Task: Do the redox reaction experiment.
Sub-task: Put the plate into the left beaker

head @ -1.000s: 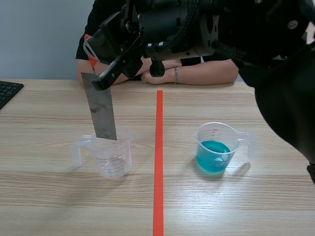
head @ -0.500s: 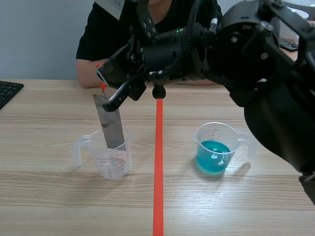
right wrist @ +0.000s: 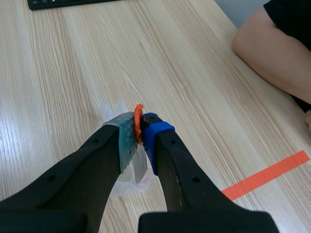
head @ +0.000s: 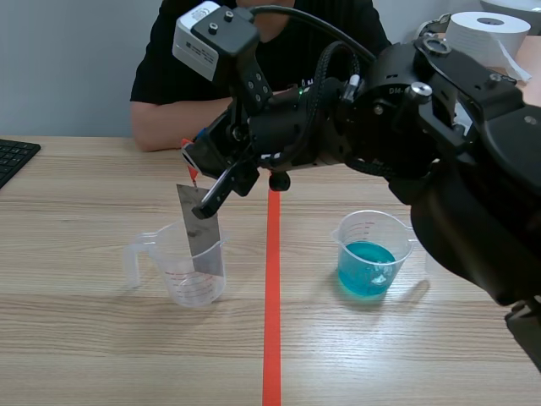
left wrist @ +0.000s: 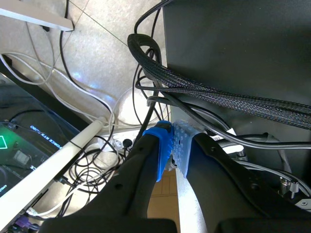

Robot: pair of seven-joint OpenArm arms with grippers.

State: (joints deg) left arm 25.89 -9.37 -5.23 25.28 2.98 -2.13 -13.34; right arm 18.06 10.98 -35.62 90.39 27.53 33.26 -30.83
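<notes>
One wooden tabletop (head: pixel 84 338) carries the whole setup, split by an orange-red tape line (head: pixel 271 296) that runs from its near edge toward its far edge. The right arm (head: pixel 439 127) comes in from the right edge and stretches over the line, so its claw hangs above the left half. A person (head: pixel 169 76) in a black top sits at the far edge, one forearm laid on the wood. A paper roll (head: pixel 486 30) shows beyond the far right corner, and a keyboard (head: pixel 13 156) pokes in at the left edge.

Right of the line, midway between near and far edges, stands the beaker of blue liquid (head: pixel 369 254). Left of the line stands the empty beaker (head: pixel 190 271), clear with red markings. A grey metal strip (head: pixel 203 237) leans a little, its lower end inside the empty beaker. The right gripper (right wrist: pixel 137 132) is clamped on the orange clip that holds the strip's upper end.

The left gripper (left wrist: pixel 171 148) is off the tabletop, aimed at cables (left wrist: pixel 146 63) and floor, its blue pads pressed together with nothing between them.
</notes>
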